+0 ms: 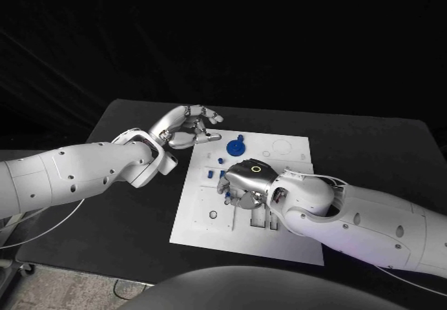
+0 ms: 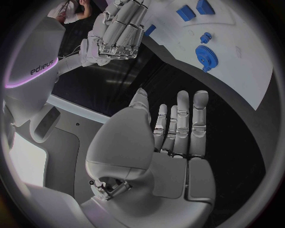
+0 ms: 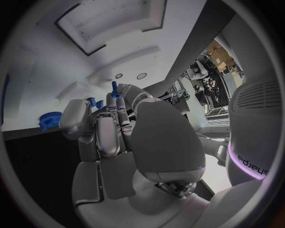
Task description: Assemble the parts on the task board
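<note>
**Right hand curled low over the board's middle, left hand held bare at its far-left corner**

The silver many-fingered left hand (image 1: 187,128) is seen above the black table (image 1: 121,194), just beyond the far-left corner of the flat white rectangular task board (image 1: 207,223). In the left wrist view its fingers (image 2: 182,124) are stretched out side by side with nothing between them.

On the far part of the board a blue toothed gear part (image 1: 236,146) stands, and a small blue peg part (image 1: 221,160) lies just nearer than it. In the left wrist view the gear (image 2: 206,56) is seen beside a small blue knob-like piece (image 2: 205,37) and two blue block pieces (image 2: 185,12).

The silver many-fingered right hand (image 1: 246,183) is held above the middle of the board, fingers curled in together. In the right wrist view a thin blue pin part (image 3: 114,89) shows at its fingertips (image 3: 118,102); whether it is pinched cannot be told.
</note>
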Robot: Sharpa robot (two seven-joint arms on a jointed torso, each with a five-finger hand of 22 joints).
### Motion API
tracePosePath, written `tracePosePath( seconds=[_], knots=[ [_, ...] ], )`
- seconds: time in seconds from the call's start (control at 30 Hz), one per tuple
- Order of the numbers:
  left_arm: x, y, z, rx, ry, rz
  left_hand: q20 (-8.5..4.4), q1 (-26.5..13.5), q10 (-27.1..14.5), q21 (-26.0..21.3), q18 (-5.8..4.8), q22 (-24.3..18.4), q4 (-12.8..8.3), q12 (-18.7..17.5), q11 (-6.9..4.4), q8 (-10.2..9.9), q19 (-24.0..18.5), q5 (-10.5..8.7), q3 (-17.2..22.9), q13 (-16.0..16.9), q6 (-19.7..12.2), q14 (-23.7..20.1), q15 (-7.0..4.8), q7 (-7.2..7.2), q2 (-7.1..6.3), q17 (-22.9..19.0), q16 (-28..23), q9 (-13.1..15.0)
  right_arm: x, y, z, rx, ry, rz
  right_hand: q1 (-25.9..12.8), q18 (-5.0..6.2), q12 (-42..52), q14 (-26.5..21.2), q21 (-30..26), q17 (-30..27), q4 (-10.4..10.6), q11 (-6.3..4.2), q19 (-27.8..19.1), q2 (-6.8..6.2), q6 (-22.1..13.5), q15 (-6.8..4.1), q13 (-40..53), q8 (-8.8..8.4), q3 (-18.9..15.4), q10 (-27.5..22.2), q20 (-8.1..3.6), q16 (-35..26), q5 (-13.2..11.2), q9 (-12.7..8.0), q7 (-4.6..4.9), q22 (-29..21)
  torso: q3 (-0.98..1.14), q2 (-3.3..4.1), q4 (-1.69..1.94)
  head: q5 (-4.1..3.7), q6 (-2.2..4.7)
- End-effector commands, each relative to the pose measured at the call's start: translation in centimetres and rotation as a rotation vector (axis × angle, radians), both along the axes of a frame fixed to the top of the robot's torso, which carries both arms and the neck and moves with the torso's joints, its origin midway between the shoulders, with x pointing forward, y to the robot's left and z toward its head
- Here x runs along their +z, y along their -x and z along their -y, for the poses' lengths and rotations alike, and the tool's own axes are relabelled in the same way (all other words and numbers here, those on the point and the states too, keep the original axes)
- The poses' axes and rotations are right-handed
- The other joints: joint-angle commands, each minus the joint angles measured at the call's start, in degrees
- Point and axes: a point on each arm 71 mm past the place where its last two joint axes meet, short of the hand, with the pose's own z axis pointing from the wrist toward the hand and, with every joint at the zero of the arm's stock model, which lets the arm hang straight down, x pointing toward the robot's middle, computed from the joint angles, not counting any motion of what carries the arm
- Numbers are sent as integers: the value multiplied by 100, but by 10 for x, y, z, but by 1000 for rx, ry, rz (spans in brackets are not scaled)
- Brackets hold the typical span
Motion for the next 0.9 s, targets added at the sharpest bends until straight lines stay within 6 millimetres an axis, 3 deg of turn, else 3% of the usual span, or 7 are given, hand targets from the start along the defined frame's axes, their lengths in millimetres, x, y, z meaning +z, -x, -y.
tracePosePath(
  seconds=[0.03,0.9],
  knots=[
    [0,0,1,-2,7,-4,-13,20,17,-39,109,238,-2,29,13,21,-7,24,-40,-9,-14,1,15,10,65,-9,-19,-9,0,2,1,16,12,21,79,-85,23,-30,-19,-5,-28,-112,-32,3,-31,-10,6,-28,-5,167,3,-12,-3,6,-4,759,-5,0,-4,28,0],
    [-6,0,2,3,-1,-30,-6,141,-15,-110,112,248,-18,44,37,44,-18,80,-51,-63,-47,-14,27,8,165,-27,-12,-67,-4,7,6,10,16,-5,92,-66,32,-80,-114,-98,-43,-113,-80,2,-38,-11,11,-48,-1,192,2,-74,0,5,1,734,-7,-16,-2,85,0]
  ],
)
